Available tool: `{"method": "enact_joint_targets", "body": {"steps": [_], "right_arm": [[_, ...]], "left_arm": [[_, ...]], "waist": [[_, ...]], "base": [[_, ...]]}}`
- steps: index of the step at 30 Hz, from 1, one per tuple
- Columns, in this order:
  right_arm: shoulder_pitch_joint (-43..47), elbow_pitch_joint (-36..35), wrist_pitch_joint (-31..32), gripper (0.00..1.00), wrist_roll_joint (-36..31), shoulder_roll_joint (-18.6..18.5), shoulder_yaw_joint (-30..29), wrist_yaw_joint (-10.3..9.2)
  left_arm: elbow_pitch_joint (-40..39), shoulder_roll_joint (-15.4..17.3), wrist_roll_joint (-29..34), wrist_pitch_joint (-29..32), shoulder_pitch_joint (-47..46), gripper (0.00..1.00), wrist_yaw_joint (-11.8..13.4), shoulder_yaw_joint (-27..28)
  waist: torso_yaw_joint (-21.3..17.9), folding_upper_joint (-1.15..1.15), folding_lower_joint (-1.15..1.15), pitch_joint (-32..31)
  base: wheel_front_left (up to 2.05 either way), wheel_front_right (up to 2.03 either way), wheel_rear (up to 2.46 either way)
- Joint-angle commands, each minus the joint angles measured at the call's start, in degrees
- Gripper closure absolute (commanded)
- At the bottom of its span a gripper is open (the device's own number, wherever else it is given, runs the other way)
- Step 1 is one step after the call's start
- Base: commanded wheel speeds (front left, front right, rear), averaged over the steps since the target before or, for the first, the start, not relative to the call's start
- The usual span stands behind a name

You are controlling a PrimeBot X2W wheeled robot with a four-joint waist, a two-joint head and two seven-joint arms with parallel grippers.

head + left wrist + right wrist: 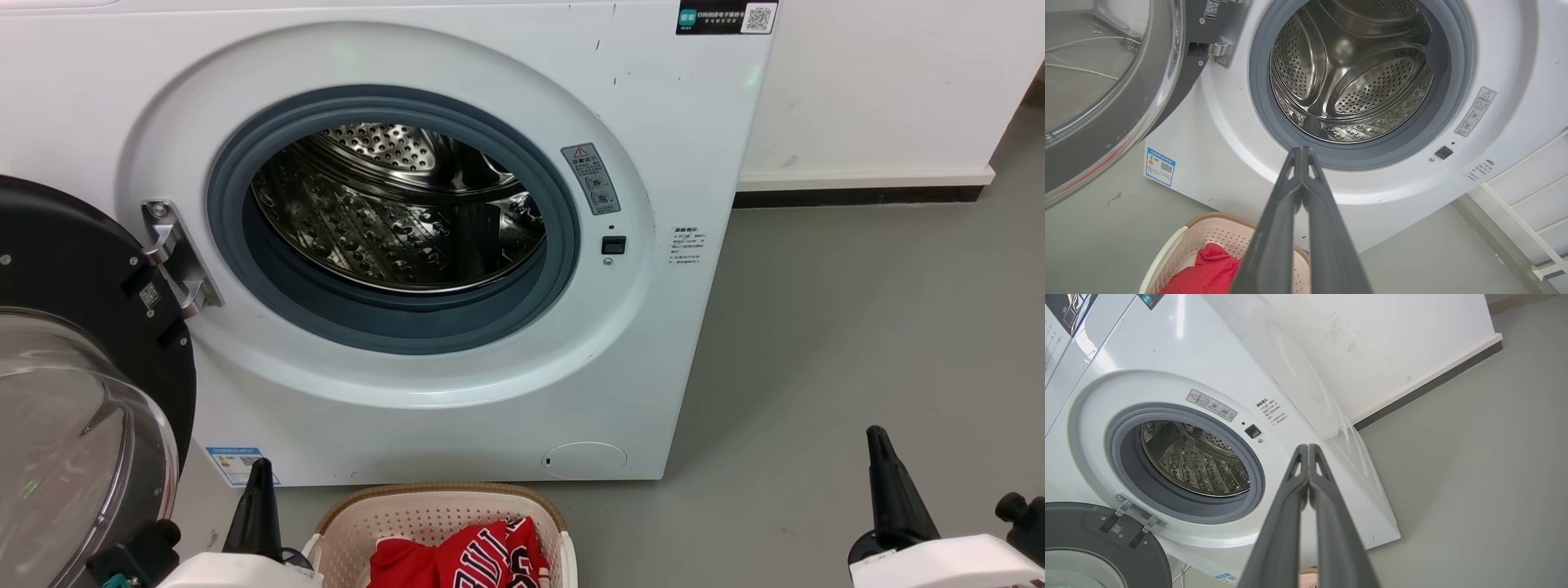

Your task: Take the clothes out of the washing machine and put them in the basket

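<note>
Red clothes [490,555] in basket [441,490] | drum [1355,81] empty | left gripper [1302,152], right gripper [1307,447] closed, empty | looks finished; nothing left to fetch

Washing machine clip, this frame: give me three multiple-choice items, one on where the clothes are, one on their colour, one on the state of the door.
1. Where are the clothes?
A on the floor
B in the basket
C in the drum

2. What colour are they?
A blue
B white
C red

3. How is the door of the washing machine?
A swung open
B latched shut
C lying on the floor

Answers:
1 B, the cloth lies within the basket's walls in the head view.
2 C, both pieces showing are red, one with black-and-white lettering.
3 A, the door hangs on its hinge to the left of the round opening.
</note>
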Motion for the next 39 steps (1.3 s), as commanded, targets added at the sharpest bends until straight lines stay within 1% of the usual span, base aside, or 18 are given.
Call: {"method": "enact_joint_targets", "body": {"steps": [1, 22, 23, 39], "right_arm": [[-2.05, -0.40, 0.31, 1.00, 2.17, -0.55, -0.06, 0.00], [-4.75, 1.83, 4.12, 1.00, 18.89, -0.83, -0.52, -0.01], [-5.18, 2.12, 4.59, 1.00, 20.95, -0.84, -0.61, -0.01], [-6.85, 3.55, 7.11, 1.00, 31.13, -0.84, -1.09, -0.01]], "left_arm": [[-0.42, 0.03, -1.98, 0.35, -1.78, 1.00, -0.38, 0.19], [1.61, -0.32, -18.96, 4.40, -4.82, 1.00, -1.82, 1.08], [1.89, -0.37, -21.11, 4.90, -5.09, 1.00, -2.04, 1.20], [3.14, -0.64, -31.63, 7.42, -7.01, 1.00, -2.93, 1.70]], "waist": [[0.02, 0.00, 0.00, 0.05], [0.40, 0.00, 0.00, 0.83], [0.45, 0.00, 0.00, 0.95], [0.73, 0.00, 0.00, 1.55]], "base": [[0.00, 0.00, 0.00], [0.00, 0.00, 0.00], [0.00, 0.00, 0.00], [0.00, 0.00, 0.00]]}}
